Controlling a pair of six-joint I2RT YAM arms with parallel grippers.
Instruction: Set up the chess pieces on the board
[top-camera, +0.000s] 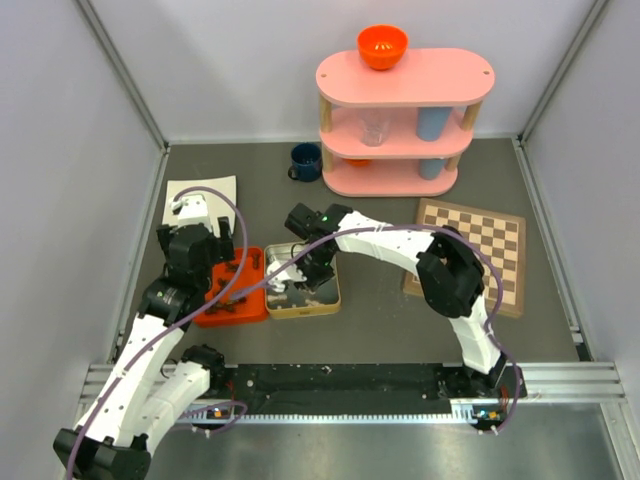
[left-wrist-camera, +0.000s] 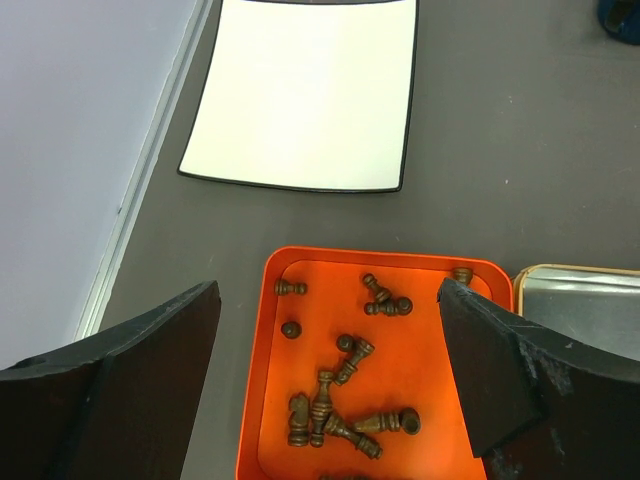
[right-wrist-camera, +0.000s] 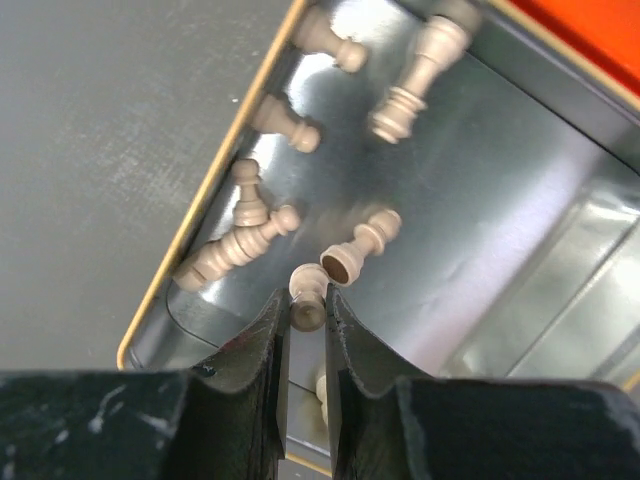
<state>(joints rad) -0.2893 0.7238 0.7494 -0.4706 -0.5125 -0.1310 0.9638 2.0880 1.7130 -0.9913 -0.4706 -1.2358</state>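
The board (top-camera: 470, 250) lies at the right of the table with no chess pieces on it. Dark chess pieces (left-wrist-camera: 325, 400) lie tumbled in an orange tray (left-wrist-camera: 380, 256). My left gripper (left-wrist-camera: 330, 300) hangs open above that tray, holding nothing; the top view shows this gripper (top-camera: 215, 255) over the tray (top-camera: 230, 318). Cream chess pieces (right-wrist-camera: 240, 245) lie in a silver tin (right-wrist-camera: 500, 230). My right gripper (right-wrist-camera: 304, 305) is down in the tin (top-camera: 300, 312), shut on one small cream piece (right-wrist-camera: 308, 283) pinched between its fingertips.
A white sheet (top-camera: 200, 200) lies beyond the tray. A pink three-tier shelf (top-camera: 405, 120) stands at the back with an orange bowl (top-camera: 382, 45) on top and cups inside. A blue mug (top-camera: 305, 160) sits left of it. Grey walls enclose the table.
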